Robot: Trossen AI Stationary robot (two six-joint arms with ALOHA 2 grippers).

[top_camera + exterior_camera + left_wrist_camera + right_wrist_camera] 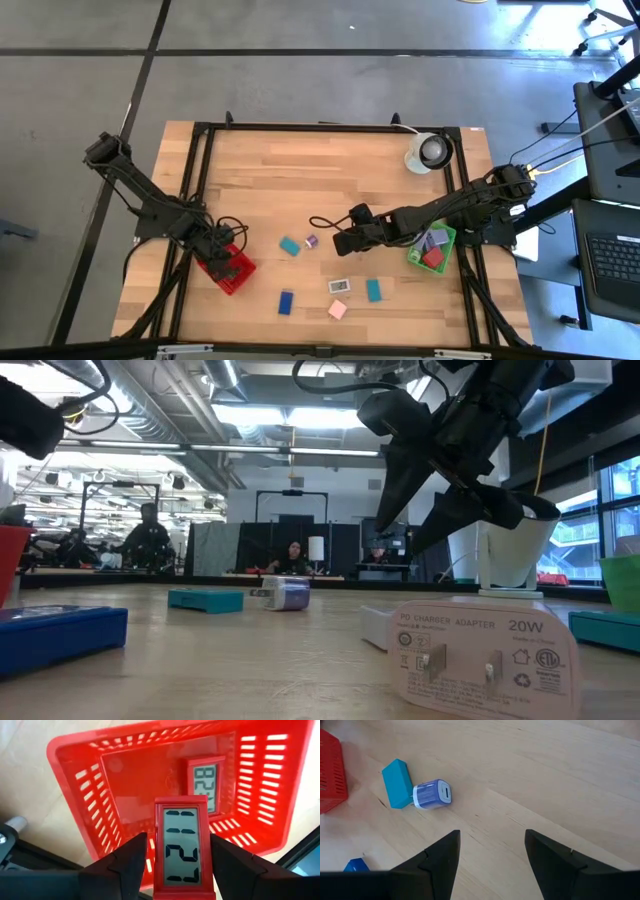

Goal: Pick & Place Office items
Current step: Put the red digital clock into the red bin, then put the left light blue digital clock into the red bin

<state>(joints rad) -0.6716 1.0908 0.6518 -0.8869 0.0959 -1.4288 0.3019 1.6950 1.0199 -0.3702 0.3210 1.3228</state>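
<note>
Red rectangular clock [184,847], glossy plastic with grey LCD face, clamped between left gripper [181,865] fingers directly above slotted red basket [85,795]; second clock [206,782] lies inside. Right gripper [492,852] spread wide, empty, over bare wood mid-table.

Grey floor [330,90] surrounds the wooden table [300,170]; ceiling lights [270,415] glow (people sit far behind).

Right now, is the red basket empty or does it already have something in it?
Not empty. The left wrist view shows a red clock lying on the floor of the red basket, while the left gripper holds a second red clock above it.
</note>
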